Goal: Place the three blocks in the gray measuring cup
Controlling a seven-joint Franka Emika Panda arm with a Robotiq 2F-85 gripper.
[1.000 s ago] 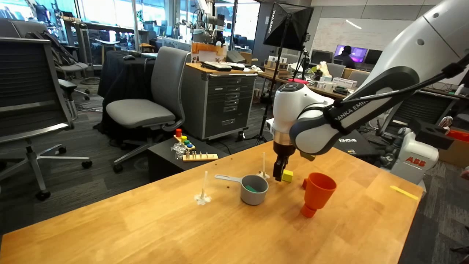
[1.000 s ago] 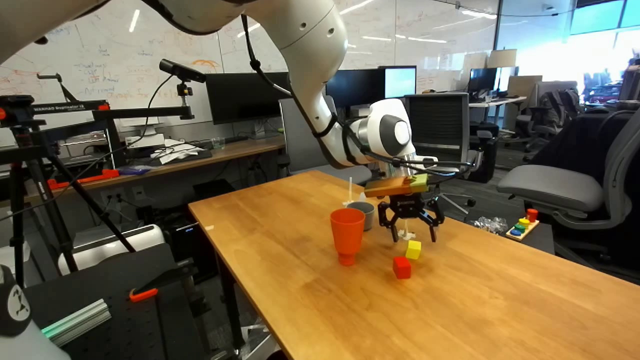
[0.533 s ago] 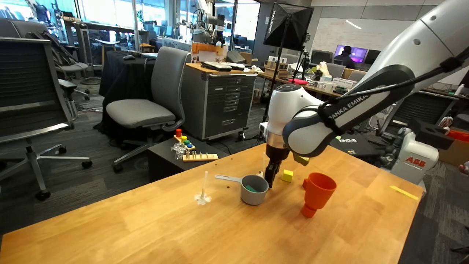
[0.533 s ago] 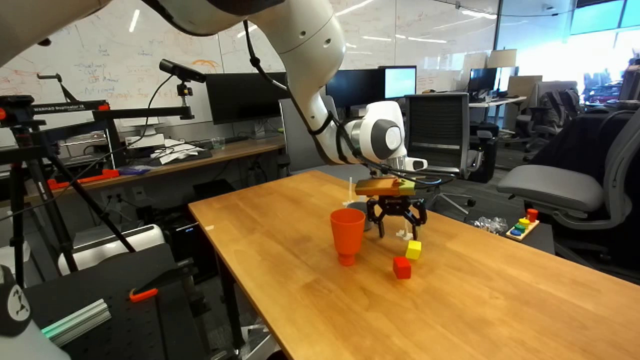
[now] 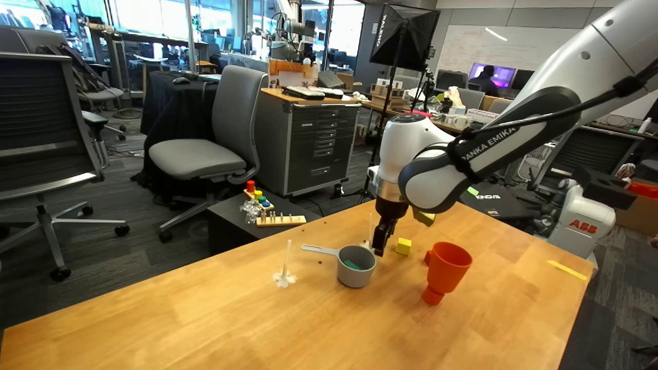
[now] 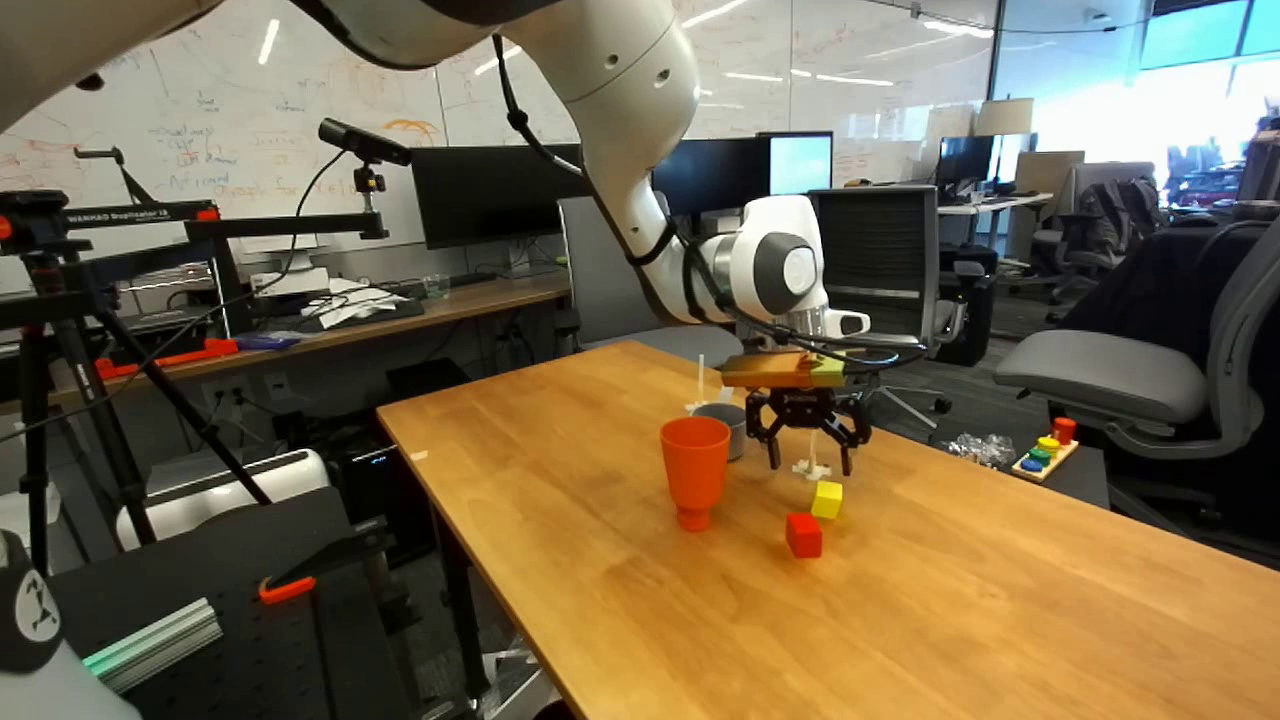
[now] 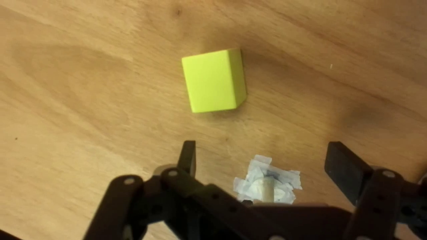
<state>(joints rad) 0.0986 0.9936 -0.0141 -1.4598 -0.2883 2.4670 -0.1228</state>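
Because a green block already sits inside the gray measuring cup, the step in hand is probably to fetch the next one. Taken from left to right in an exterior view, a taller red cup comes first, in front of the gray measuring cup and hiding part of it; on the way back, carry high enough to clear both rims and lower the load from straight above. Next, to the right of the gray measuring cup and closer to that camera, the red block rests on the desk and can wait its turn. Just right of the gray measuring cup hangs the claw, its jaws wide apart and holding nothing. The wrist view frames a pale stick, taped to the desk, between the jaws; whether it truly stands between them I cannot tell, so lift a little before travelling. Farthest right of the gray measuring cup lies the yellow block, the likeliest target. In the wrist view it sits ahead of the jaws, off-centre and slightly skewed, so move over it, twist to match two opposite faces, then descend straight and squeeze gently.
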